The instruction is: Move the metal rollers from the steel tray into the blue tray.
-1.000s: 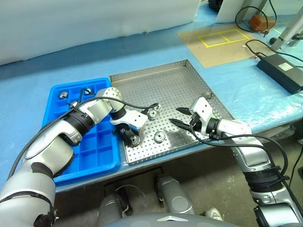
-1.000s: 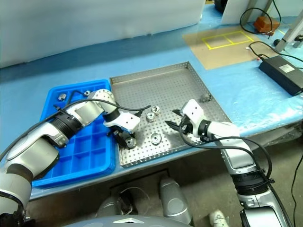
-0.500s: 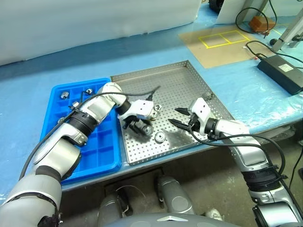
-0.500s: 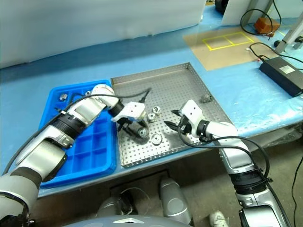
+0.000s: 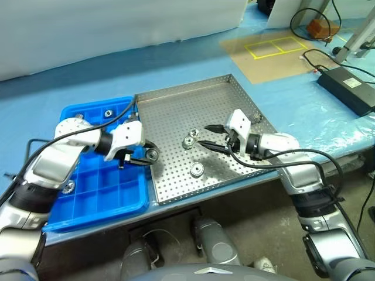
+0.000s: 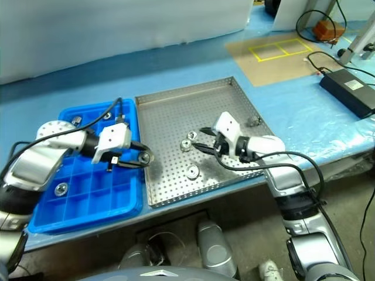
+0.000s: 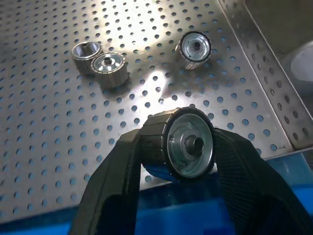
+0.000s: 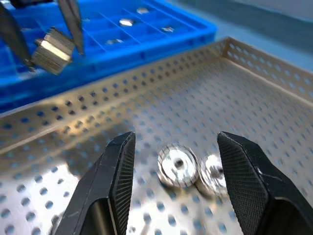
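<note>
Left tool [image 5: 146, 157]: clamped on one metal roller [image 7: 188, 145], held above the steel tray [image 5: 176, 105] at its edge beside the blue tray [image 5: 126, 199]. Right tool [image 5: 205, 136]: fingers apart, holding nothing, poised over a touching pair of rollers [image 5: 190, 139] in the steel tray. Another roller [image 5: 197, 170] lies apart, nearer the front rim. Blue tray: several rollers in compartments, including one [image 6: 60, 188]. Both trays rest on the bench [image 5: 304, 111].

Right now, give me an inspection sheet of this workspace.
Surface: pale blue table sheet.
Job's things: four metal rollers lie in the steel tray; a few sit in the blue tray.
Clutter: tan board with yellow tape, black power brick.
Grippers: left gripper shut on a roller at the trays' shared edge; right gripper open by two rollers.
Cables: black cables at the far right.
Surroundings: white wall.
</note>
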Robot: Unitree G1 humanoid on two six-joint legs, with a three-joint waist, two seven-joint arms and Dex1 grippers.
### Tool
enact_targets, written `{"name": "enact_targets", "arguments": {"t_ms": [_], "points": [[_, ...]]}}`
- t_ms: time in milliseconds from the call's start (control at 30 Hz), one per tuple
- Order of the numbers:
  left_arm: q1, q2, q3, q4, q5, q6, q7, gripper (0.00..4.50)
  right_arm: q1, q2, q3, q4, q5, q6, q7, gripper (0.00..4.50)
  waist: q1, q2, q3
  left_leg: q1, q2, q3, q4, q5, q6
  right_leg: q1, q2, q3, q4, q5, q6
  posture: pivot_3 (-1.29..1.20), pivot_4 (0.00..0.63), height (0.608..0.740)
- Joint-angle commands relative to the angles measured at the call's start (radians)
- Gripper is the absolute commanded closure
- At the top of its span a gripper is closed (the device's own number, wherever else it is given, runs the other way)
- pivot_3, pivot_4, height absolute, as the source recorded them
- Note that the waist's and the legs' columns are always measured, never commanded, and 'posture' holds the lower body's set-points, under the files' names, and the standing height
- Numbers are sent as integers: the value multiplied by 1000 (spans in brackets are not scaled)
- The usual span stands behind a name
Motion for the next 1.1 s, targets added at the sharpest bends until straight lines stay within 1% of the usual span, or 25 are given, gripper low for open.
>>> {"name": "enact_targets", "arguments": {"t_ms": [33,100,200,300,367,433,500,600,667,767,967,1100], "points": [[68,-10,160,-152,14,88,195,2607,-68,31,33,56,11,-59,62,1809,25,0,0,1,0,0,0,1,-1,0,0,0,2,0,0,-417,150,740],[117,-37,216,-198,51,136,313,2607,-104,46,46,113,3,-88,93,1809,51,0,0,3,-1,0,0,1,-5,1,0,0,4,0,0,-368,150,740],[208,-89,287,-270,94,192,456,2607,-152,65,66,193,-11,-135,134,1809,87,0,0,4,0,-1,1,2,-7,1,0,0,6,0,0,-315,150,740],[293,-144,304,-306,152,222,585,2607,-187,82,73,247,-14,-166,170,1809,128,0,0,3,0,-1,1,2,-7,1,0,1,7,0,0,-264,150,740],[341,-198,309,-296,196,235,682,2607,-206,97,77,273,-19,-178,184,1809,152,0,0,2,0,-1,1,2,-7,-1,0,1,7,0,0,-246,150,740],[359,-229,300,-285,222,215,739,2607,-217,107,78,291,-23,-187,195,1809,183,0,0,0,1,-1,1,2,-7,-3,0,1,6,0,0,-237,150,740],[340,-271,290,-239,246,194,808,2607,-221,110,79,301,-26,-196,208,1809,218,0,0,-1,1,-1,1,3,-7,-5,0,1,7,0,-1,-230,150,740],[283,-303,249,-118,288,145,881,2607,-224,113,79,307,-31,-199,212,1809,261,0,0,-1,1,0,1,3,-7,-4,0,2,7,0,-1,-231,150,740],[247,-323,228,-56,299,121,913,2607,-225,115,74,298,-22,-182,216,1809,283,0,0,-1,1,0,1,3,-7,-4,0,2,7,0,-1,-240,150,740],[212,-343,186,-19,289,100,903,2607,-217,102,73,285,-29,-185,219,1809,298,-1,0,0,0,1,1,3,-7,-4,0,3,7,1,-1,-254,150,740],[171,-362,132,8,273,70,875,2607,-196,79,67,258,-30,-170,207,1809,294,-1,-1,0,1,1,0,4,-7,-5,0,3,8,1,-1,-286,150,740],[139,-368,104,16,273,85,866,2607,-183,69,67,236,-28,-159,197,1809,293,-1,-1,-1,1,1,-1,5,-9,-7,0,3,8,1,-1,-300,150,740]]}}
